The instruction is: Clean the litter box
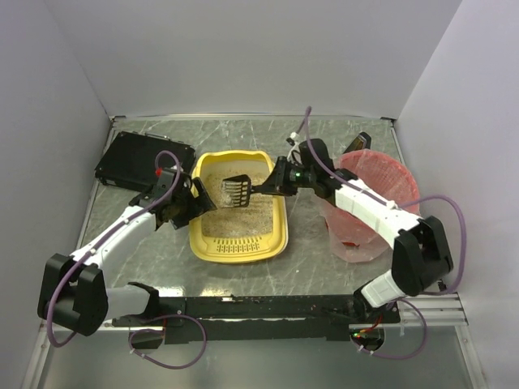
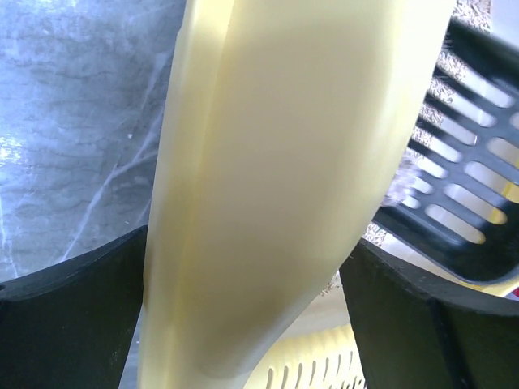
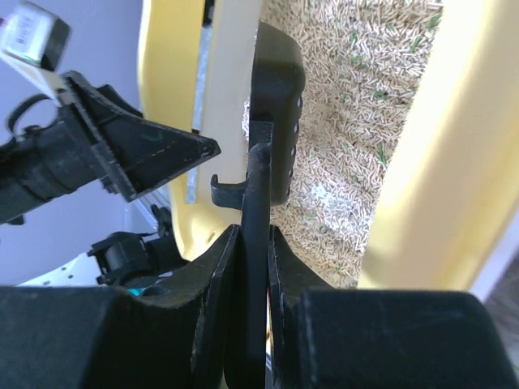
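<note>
1. Yellow plastic litter box [image 1: 238,245] sat at the centre of the table [image 1: 316,247], with beige pellet litter [image 1: 243,217] inside.
2. Left gripper [image 1: 200,200], at its 9 o'clock, had fingers spread astride the side wall.
3. Right gripper [image 1: 272,188], from 3 o'clock, pinched the handle of the black slotted scoop [image 1: 236,191] above the litter.

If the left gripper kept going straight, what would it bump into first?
Probably the side wall of the yellow plastic litter box, sitting between the fingers of the open left gripper; the black slotted scoop lies beyond.
</note>
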`<state>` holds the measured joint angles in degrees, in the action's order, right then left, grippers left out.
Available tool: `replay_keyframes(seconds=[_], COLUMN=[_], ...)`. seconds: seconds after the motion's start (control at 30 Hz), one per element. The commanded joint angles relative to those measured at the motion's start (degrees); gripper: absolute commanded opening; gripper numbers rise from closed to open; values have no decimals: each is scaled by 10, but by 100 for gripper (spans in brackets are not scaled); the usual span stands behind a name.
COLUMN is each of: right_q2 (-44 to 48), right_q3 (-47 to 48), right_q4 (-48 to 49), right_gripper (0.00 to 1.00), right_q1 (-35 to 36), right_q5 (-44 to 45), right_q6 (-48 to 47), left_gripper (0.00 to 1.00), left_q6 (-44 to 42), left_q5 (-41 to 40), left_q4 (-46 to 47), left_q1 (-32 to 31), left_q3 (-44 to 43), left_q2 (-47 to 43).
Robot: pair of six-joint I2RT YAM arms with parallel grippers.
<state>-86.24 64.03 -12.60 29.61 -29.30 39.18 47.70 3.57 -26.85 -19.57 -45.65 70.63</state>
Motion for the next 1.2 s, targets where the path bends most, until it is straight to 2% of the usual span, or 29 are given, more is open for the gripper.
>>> replay_keyframes(seconds=[0.0, 0.23, 0.37, 0.53, 0.83, 1.03, 1.1, 1.17], right_q2=[67, 113, 140, 151, 211, 236, 229, 231], right_q3=[-36, -65, -90, -117, -148, -196, -223, -232], right_q4=[60, 84, 93, 137, 150, 219, 292, 297], right_gripper=[0, 0, 0, 0, 0, 0, 0, 0], right_q1=[-18, -33, -41, -57, -60, -68, -68, -68], right_q5=[-23, -32, -21, -58, -65, -45, -45, -44], right_q6=[21, 37, 42, 70, 85, 141, 175, 181], left_gripper=[97, 97, 97, 97, 97, 97, 97, 97], left_q6=[8, -4, -1, 5, -12, -13, -9, -8], left_q5=[3, -16, 8, -1, -14, 9, 14, 14], left_q4=[17, 19, 47, 46, 47, 76, 84, 91], left_q1=[-16, -20, -21, -21, -21, -21, -21, -21], left_q3=[-25, -30, -16, -13, -1, 8, 20, 26], left_q2=[3, 49, 26, -6, 12, 17, 11, 10])
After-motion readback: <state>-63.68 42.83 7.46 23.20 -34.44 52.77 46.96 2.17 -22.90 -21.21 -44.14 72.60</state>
